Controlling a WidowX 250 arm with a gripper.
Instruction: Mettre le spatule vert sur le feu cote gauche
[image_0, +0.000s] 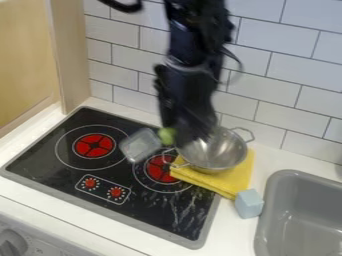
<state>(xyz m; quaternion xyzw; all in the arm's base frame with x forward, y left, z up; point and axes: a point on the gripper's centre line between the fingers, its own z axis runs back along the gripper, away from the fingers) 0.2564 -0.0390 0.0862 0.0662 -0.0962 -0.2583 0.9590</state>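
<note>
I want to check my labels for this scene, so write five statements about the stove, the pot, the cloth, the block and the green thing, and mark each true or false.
1. The metal pot sits at least partly on the yellow cloth. True.
2. The light blue block is inside the grey sink. False: it is on the counter, beside the sink.
3. The black stovetop has two red burners. True.
4. The green thing rests on the left burner. False: it shows at the lower end of the black arm, nearer the right burner.
5. The cloth reaches over the stovetop's right edge. True.
</note>
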